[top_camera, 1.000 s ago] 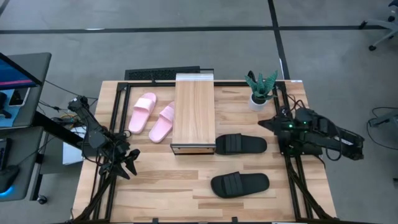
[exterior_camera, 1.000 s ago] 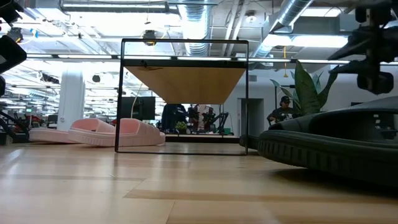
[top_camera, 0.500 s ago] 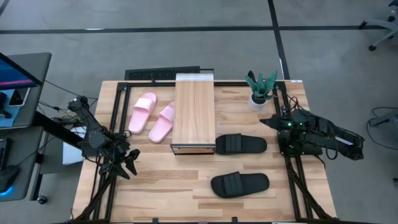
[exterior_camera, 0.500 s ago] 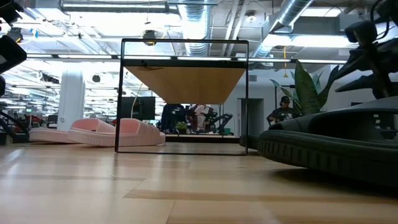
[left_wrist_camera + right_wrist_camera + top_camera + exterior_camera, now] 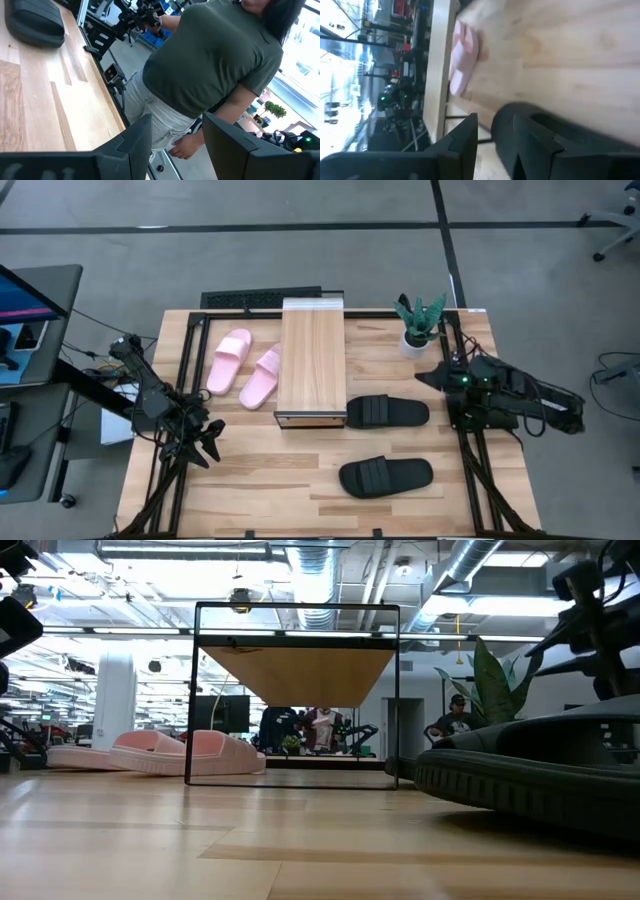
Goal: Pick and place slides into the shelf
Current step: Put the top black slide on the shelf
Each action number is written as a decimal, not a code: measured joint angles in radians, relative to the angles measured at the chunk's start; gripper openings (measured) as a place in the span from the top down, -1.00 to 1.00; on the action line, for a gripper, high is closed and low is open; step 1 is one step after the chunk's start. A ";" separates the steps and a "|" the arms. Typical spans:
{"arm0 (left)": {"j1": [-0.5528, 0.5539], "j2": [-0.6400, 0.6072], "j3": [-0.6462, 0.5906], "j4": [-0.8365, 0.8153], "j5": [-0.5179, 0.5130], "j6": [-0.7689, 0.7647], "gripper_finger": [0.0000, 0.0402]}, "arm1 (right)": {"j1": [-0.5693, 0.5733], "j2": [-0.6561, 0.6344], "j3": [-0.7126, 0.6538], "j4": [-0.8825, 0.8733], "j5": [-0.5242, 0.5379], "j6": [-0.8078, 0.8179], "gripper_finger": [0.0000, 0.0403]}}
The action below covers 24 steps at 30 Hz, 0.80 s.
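- Since the slides look like moulded foam, I judge them light, a bit springy and matte enough not to slip; the wide strap or the sidewall under it is where I would pinch.
- The black pair lies on the bench right of the shelf (image 5: 312, 362): one black slide (image 5: 387, 412) just beside the shelf's near end, the other black slide (image 5: 386, 476) nearer the bench's front edge, apart from it.
- The pink pair (image 5: 245, 368) lies side by side left of the shelf, close to it.
- My right tool (image 5: 432, 377) hangs at the bench's right edge, fingers spread, empty, pointing toward the nearer black slide.
- My left tool (image 5: 207, 442) waits at the left edge, spread and empty.
- A potted plant (image 5: 419, 323) stands just behind the right tool; I would keep the wrist clear of it.
- A person (image 5: 210, 65) stands beyond the bench edge in the left wrist view.
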 joint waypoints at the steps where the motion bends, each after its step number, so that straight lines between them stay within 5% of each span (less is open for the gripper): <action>1: 0.000 0.000 0.000 0.000 0.000 0.000 0.19 | 0.012 0.000 -0.006 0.004 -0.004 0.022 0.41; 11: 0.000 0.000 0.000 0.000 0.000 0.000 0.19 | 0.155 0.000 -0.103 0.024 -0.004 0.202 0.41; 24: 0.000 0.000 0.000 0.000 0.000 0.000 0.19 | 0.255 0.071 -0.133 0.115 -0.003 0.182 0.41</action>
